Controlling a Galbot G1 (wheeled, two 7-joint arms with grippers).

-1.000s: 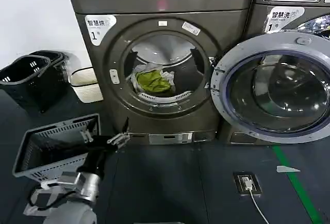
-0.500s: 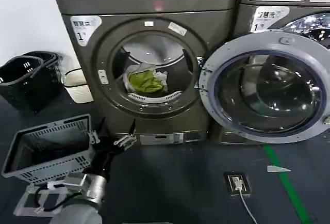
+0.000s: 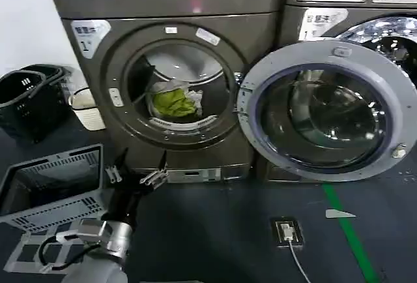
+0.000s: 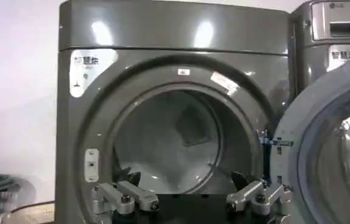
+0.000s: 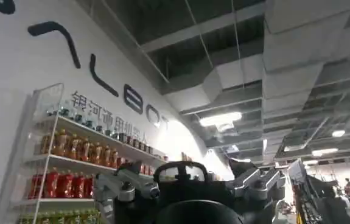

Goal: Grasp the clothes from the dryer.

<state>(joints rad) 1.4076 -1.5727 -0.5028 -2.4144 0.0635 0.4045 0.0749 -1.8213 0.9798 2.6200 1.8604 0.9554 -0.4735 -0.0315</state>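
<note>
The dryer stands ahead with its round door swung open to the right. The clothes, a yellow-green bundle wrapped in white cloth, lie low in the drum. My left gripper is open, low in front of the machine and below the opening, well short of the clothes. In the left wrist view the left gripper faces the dryer and its drum mouth, with nothing between the fingers. My right gripper is open, parked and pointing up toward a ceiling.
A grey slatted basket sits on the floor to the left of my left arm. Black baskets and a white basket stand by the wall. A floor socket with a cable and a green line lie to the right.
The dryer and baskets have slid leftward in the head view and look no nearer. My left gripper stays open and has edged closer to the dryer's base.
</note>
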